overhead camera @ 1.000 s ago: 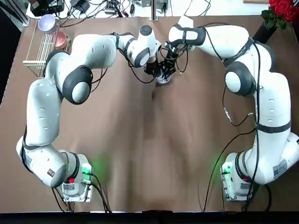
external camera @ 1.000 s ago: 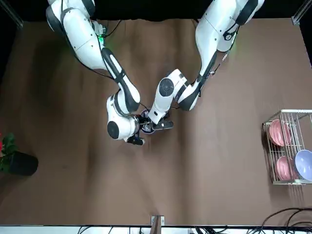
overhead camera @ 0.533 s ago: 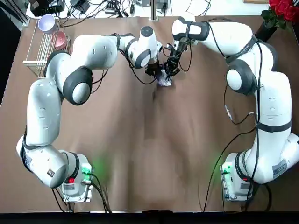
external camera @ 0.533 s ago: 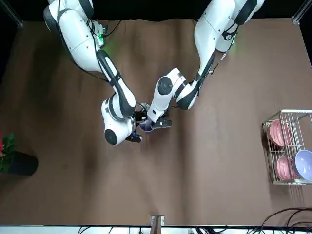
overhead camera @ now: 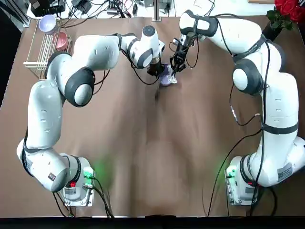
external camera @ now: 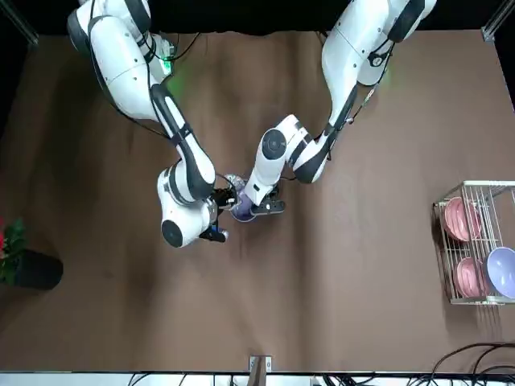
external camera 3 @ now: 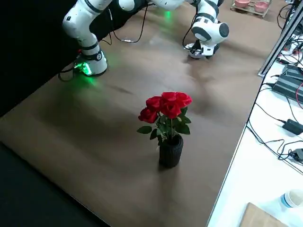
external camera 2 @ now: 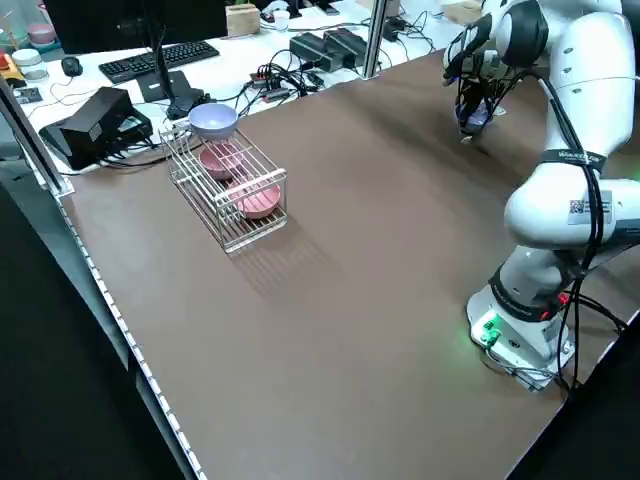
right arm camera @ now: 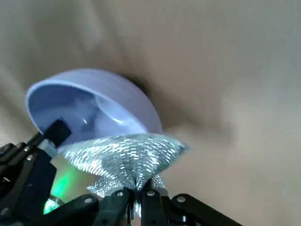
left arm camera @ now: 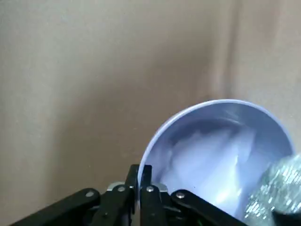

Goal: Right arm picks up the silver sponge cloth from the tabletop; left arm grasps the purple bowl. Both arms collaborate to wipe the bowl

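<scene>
Between the two arms, toward the table's far side, the left gripper [left arm camera: 139, 186] pinches the rim of the purple bowl [left arm camera: 221, 150], and the right gripper [right arm camera: 138, 200] pinches the silver cloth [right arm camera: 124, 160], gathered at the tips and fanned out against the bowl. Part of the cloth is cut off by the edge of the left wrist view; the right wrist view hides some of the bowl's rim behind cloth and fingers. From overhead, the grippers partly cover both things. The right side view leaves bowl and cloth hard to make out. Underneath lies a plain brown tabletop [overhead camera: 152, 157]. A wire rack [external camera: 475, 241] holds pink bowls [external camera: 462, 219] and another lilac bowl [external camera: 502, 272]. Red roses [external camera 3: 165, 106] stand in a black pot [external camera 3: 171, 151]. Beyond the table's edge, cables and a keyboard [external camera 2: 158, 62] lie on a white desk [external camera 2: 240, 60].
</scene>
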Controlling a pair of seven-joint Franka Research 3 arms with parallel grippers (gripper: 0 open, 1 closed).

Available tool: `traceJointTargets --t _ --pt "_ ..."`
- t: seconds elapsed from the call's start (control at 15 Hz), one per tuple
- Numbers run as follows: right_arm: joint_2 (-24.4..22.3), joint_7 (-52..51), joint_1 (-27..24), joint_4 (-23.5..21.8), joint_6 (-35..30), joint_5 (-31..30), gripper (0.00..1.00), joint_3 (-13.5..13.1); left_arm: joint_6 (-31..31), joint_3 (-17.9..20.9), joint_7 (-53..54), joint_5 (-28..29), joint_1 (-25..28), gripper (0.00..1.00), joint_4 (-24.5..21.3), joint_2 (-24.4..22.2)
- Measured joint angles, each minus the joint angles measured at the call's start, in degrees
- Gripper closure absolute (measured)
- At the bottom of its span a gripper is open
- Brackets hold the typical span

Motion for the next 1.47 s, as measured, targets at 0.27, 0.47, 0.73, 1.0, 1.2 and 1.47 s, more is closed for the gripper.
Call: traceJointTargets --t 0.27,0.47,0.73,1.0,1.2,1.47 --pt "0.0 0.0 0.1 0.1 5.7 -0.1 0.93 0.0 0.0 0.1 0.0 0.0 0.1 0.95 0.1 0.0" --pt "0.2 0.0 0.7 0.1 8.9 -0.1 0.93 0.0 0.0 0.2 0.0 0.0 0.2 0.95 0.1 0.0" --pt "0.7 0.0 2.3 0.1 9.6 -0.4 0.93 0.1 0.0 0.2 0.0 0.0 0.2 0.95 0.1 0.0" --pt "1.0 0.0 2.0 0.3 9.5 -0.5 0.93 0.0 0.0 0.2 0.0 0.0 0.2 0.95 0.1 0.0" --pt "0.5 0.0 1.0 2.2 2.4 -6.3 0.93 0.0 0.0 0.1 0.0 0.0 0.3 0.95 0.4 0.0" --pt "-0.5 -0.1 -4.1 6.3 -9.5 -9.5 0.93 -0.8 0.0 0.6 0.0 0.0 0.7 0.95 0.4 0.1"
